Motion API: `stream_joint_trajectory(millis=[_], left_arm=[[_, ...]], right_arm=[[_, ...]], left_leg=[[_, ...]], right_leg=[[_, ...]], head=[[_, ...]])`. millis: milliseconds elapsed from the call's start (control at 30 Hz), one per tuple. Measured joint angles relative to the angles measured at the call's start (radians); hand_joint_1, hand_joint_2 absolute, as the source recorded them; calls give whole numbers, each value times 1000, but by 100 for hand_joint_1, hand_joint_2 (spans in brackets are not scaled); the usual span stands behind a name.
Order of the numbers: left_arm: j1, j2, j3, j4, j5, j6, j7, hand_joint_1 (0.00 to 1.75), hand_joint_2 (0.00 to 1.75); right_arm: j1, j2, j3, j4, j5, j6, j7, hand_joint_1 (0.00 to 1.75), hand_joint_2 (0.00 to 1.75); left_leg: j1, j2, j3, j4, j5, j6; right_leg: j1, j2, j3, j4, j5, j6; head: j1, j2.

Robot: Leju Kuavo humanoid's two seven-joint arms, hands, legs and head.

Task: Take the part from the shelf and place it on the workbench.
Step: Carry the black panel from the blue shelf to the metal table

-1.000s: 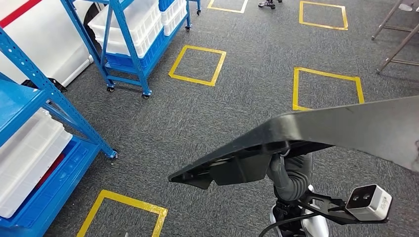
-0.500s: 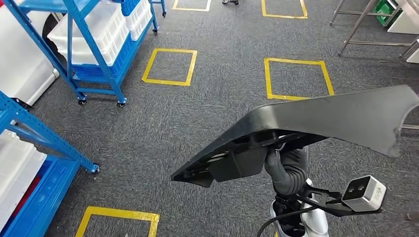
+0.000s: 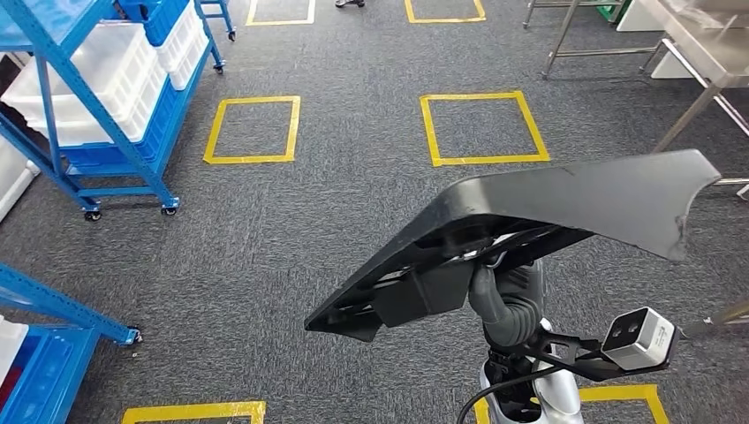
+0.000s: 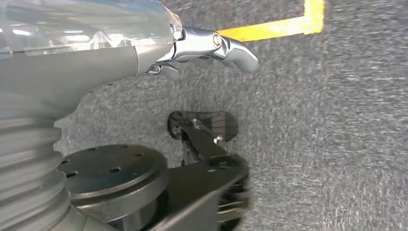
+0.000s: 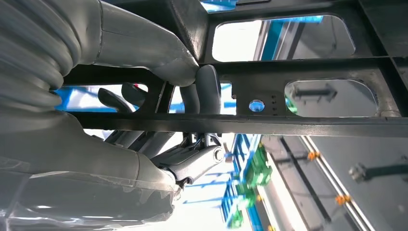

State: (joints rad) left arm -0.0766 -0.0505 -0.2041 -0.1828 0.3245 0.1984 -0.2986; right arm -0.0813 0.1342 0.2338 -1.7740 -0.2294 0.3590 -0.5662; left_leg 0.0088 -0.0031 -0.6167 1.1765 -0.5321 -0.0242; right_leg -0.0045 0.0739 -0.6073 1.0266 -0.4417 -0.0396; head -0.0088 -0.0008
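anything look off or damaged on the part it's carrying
The black part rides tilted, its left end lower, gripped from beneath by the right hand. Its far right edge looks jagged, which may be damage or its moulded shape.

right hand grips part from beneath | above grey carpet

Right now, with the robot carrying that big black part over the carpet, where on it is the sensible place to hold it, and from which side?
Probably from underneath, where the right hand already grips it. The black part is a broad, thin, curved panel, smooth on top with little to grasp. Its underside carries a frame of ribs and cut-outs, and the fingers wrap round one bar there.
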Motion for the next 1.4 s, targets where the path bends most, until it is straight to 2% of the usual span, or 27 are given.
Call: stream_joint_trajectory(millis=[67,133,167,200,267,333,367,400,467,533,567,633,700,733,800,833,867,900,933,967,1033,1067,1200,1267,1333,1367,1400], left_arm=[[0,1,2,0,0,4,2,0,175],[-2,1,3,0,-1,8,4,0,175],[-3,1,4,0,-1,8,5,0,175],[-5,1,4,0,-1,8,5,0,175],[-4,2,4,0,-1,8,5,0,175],[-1,2,4,0,-1,8,5,0,175],[0,2,4,0,-1,8,5,0,175],[-1,2,4,0,-1,8,6,0,175],[-3,2,4,0,0,9,5,0,175],[-4,2,6,0,2,10,4,0,175],[-5,2,8,0,5,12,2,0,175],[-6,2,13,0,7,13,-2,0,175],[-7,3,16,0,3,14,-7,0,175],[-6,4,17,0,-1,14,-8,0,175],[-3,7,18,0,-5,15,-9,0,175],[0,8,18,0,-6,16,-9,0,175],[3,9,19,0,-4,18,-9,0,175],[6,10,21,0,-2,21,-10,0,175],[7,12,23,0,-1,25,-12,0,175],[8,15,24,0,0,27,-13,0,175],[8,19,27,0,0,29,-15,0,175],[8,20,28,0,-2,29,-15,0,175],[6,27,28,0,-18,29,-8,0,175],[3,32,29,0,-22,27,-3,0,175],[0,37,29,0,-23,26,1,0,175],[-1,40,29,0,-24,26,2,0,175],[-2,41,29,0,-24,26,2,0,175]], right_arm=[[0,0,0,1,-3,-6,-2,175,175],[6,-1,0,2,-7,-13,-3,175,175],[9,-1,0,2,-8,-16,-3,175,175],[11,-2,0,2,-9,-16,-4,175,175],[12,-2,0,1,-10,-16,-4,175,175],[14,-2,0,3,-11,-16,-4,175,175],[16,-3,0,5,-11,-16,-4,175,175],[17,-3,0,7,-11,-16,-4,175,175],[17,-4,0,8,-11,-16,-3,175,175],[16,-4,0,8,-11,-16,-1,175,175],[15,-4,0,9,-12,-15,0,175,175],[15,-4,0,10,-16,-15,0,175,175],[13,-4,0,10,-18,-19,-1,175,175],[13,-4,0,8,-18,-24,-2,175,175],[15,-2,1,6,-18,-32,-3,175,175],[18,-1,1,5,-17,-33,-3,175,175],[20,-1,1,4,-18,-33,-3,175,175],[22,-1,1,4,-18,-31,-3,175,175],[22,-1,1,4,-19,-29,-3,175,175],[22,0,1,4,-19,-26,-3,175,175],[21,4,1,4,-20,-21,-3,175,175],[21,7,0,4,-20,-19,-2,175,175],[24,10,0,3,-13,-33,-9,175,175],[27,10,0,1,-6,-43,-21,175,175],[30,10,0,1,-2,-50,-31,175,175],[31,10,0,1,-1,-54,-34,175,175],[33,10,0,1,0,-57,-36,175,175]], left_leg=[[4,-39,40,-93,38,3],[7,-61,66,-159,58,15],[7,-58,70,-171,60,24],[6,-39,71,-176,64,34],[4,-10,72,-182,68,45],[-1,19,70,-182,67,48],[-2,34,70,-182,66,49],[-3,47,71,-182,65,48],[-3,67,74,-180,61,43],[-7,78,76,-177,55,33],[-8,83,76,-176,53,27],[-9,90,79,-176,52,17],[-5,74,75,-160,37,6],[-3,55,60,-125,15,1],[0,20,-3,6,-49,-7],[1,13,-38,75,-73,-10],[2,11,-61,116,-79,-12],[3,11,-67,118,-65,-13],[4,11,-52,78,-32,-13],[5,11,-22,9,9,-12],[5,6,32,-115,59,-7],[3,4,46,-147,66,-1],[1,3,48,-165,73,27],[3,5,48,-171,79,39],[0,7,46,-172,80,43],[-2,8,46,-171,80,44],[-3,9,45,-171,80,44]], right_leg=[[0,16,-3,4,0,5],[-4,45,-13,4,6,25],[-3,41,-20,10,4,34],[-3,23,-32,27,-7,41],[-1,-39,-79,128,-67,46],[-6,-62,-137,255,-122,51],[-8,-65,-148,280,-124,53],[-9,-69,-139,268,-109,55],[-10,-88,-67,140,-49,53],[-4,-107,-1,24,-17,46],[-1,-110,10,1,-16,42],[2,-103,10,-4,-18,34],[-2,-97,15,-12,-14,24],[-5,-95,18,-16,-13,19],[-6,-90,19,-17,-12,12],[-5,-85,19,-16,-12,11],[-5,-80,19,-15,-13,10],[-5,-74,19,-14,-13,10],[-5,-69,20,-12,-15,11],[-6,-64,21,-8,-17,13],[-3,-57,19,0,-22,22],[-2,-55,17,2,-23,26],[-4,-57,9,13,-31,46],[-6,-61,-24,87,-80,53],[-7,-63,-82,213,-142,56],[-8,-64,-104,258,-156,57],[-8,-64,-111,273,-152,57]], head=[[0,0],[1,0],[1,0],[2,0],[5,0],[6,0],[6,0],[6,0],[6,0],[5,0],[5,0],[5,0],[5,0],[4,0],[4,0],[4,0],[4,0],[4,0],[4,0],[4,0],[4,0],[4,0],[5,0],[5,0],[5,0],[5,0],[5,0]])
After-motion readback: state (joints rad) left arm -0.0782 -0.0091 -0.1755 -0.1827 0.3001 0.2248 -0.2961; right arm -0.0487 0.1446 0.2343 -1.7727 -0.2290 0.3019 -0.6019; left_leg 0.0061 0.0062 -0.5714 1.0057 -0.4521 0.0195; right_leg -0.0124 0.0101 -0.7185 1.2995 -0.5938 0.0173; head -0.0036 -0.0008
